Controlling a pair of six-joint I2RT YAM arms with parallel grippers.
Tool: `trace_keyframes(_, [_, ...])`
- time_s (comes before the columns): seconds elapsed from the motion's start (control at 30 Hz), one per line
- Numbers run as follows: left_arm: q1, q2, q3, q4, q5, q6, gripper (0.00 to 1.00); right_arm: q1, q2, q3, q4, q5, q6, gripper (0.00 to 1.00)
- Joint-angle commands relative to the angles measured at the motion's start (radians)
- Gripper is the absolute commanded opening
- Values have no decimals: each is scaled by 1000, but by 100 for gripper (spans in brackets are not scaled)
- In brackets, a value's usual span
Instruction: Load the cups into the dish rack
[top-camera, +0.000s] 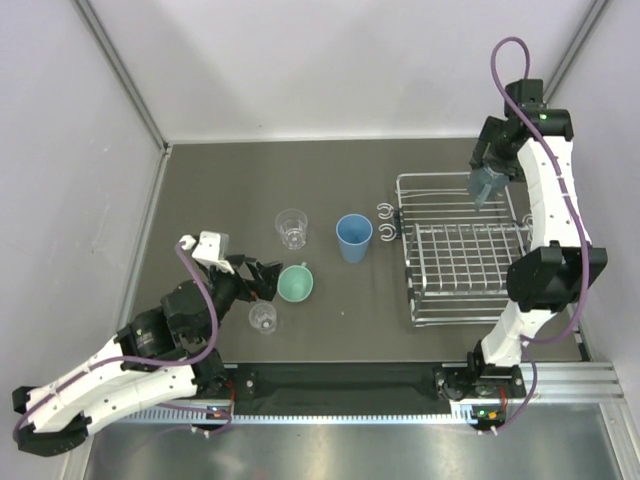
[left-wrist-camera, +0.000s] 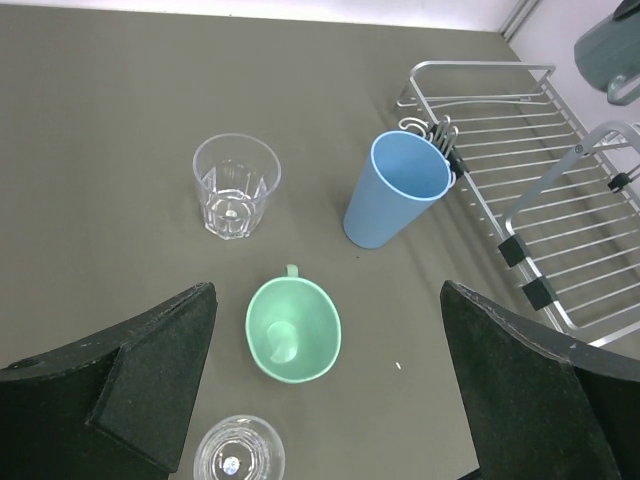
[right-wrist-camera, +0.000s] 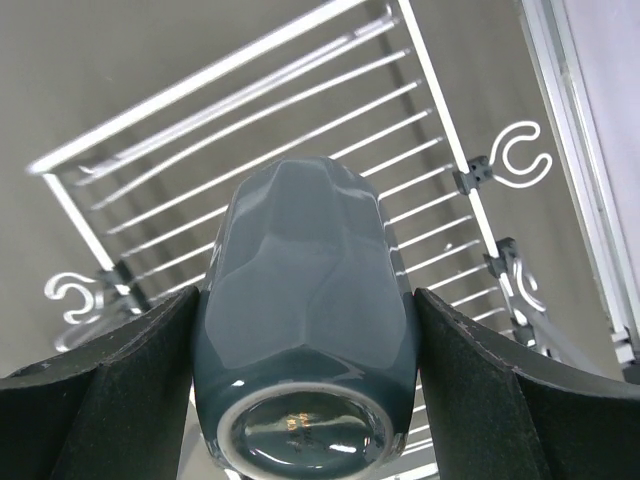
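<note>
**Right pincer holding a mug over the rack; four cups waiting on the tabletop**

The right pincer (top-camera: 477, 165) is gripping a dark teal mug (right-wrist-camera: 305, 310) by its faceted sides, one finger pressing on each flank. The mug's ringed base is facing the wrist camera. It is hanging above the far end of the rack (top-camera: 440, 178), apart from the wires.

The rack is sitting on the right side of the dark tabletop (top-camera: 330, 180), with two curled hooks (top-camera: 385, 222) showing on its left side. A blue tumbler (top-camera: 353, 238) is standing upright just left of those hooks. Further left, the larger clear tumbler (top-camera: 291, 227) is standing upright. Nearer to the arms, a green mug (top-camera: 295, 283) and the smaller clear tumbler (top-camera: 263, 317) are sitting mouth up.

The left pincer (top-camera: 268, 283) is hovering wide open, gripping nothing, just left of the green mug.
</note>
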Motion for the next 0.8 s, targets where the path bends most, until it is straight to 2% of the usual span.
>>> trace_keyframes(0.0, [1, -28, -4, -10, -25, -13, 99, -19, -24, -43, 61, 33, -58, 0])
trace_keyframes(0.3, [0, -37, -12, -16, -42, -68, 99, -46, -42, -216, 124, -4, -113, 0])
trace_keyframes(0.77, [1, -28, -15, -6, -20, -82, 99, -76, -10, -287, 157, -31, -138, 0])
